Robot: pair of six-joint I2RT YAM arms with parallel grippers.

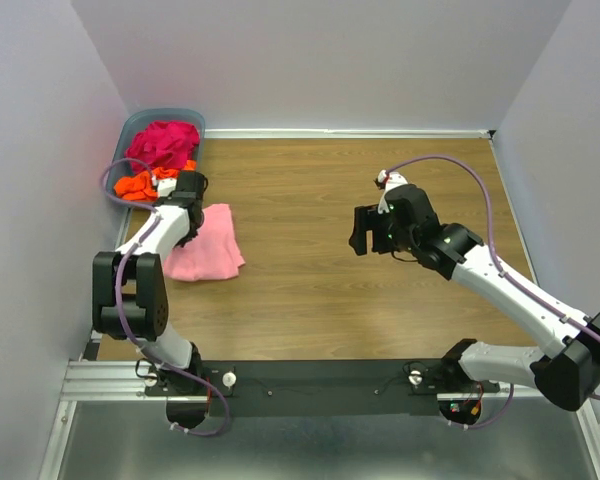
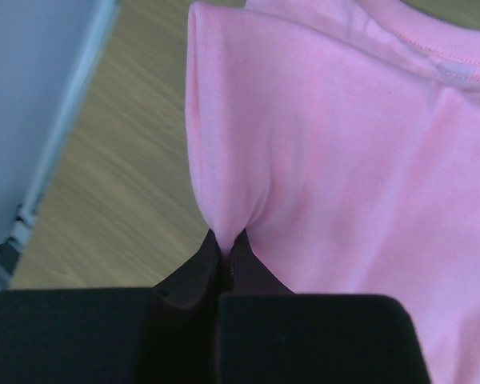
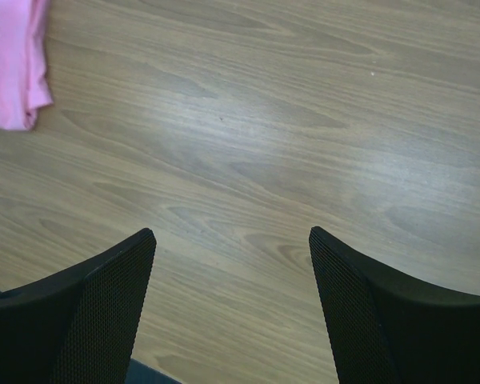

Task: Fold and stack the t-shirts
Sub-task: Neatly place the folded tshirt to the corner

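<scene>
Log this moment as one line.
left tool: shut on light pink cloth t-shirt | right tool: open over brown wooden table

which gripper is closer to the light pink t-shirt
Left. The left gripper is shut on a fold of the light pink t-shirt; the right gripper hangs open above the table, well off to the shirt's right.

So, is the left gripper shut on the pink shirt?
Shut: the left gripper pinches a fold of the light pink t-shirt.
</scene>
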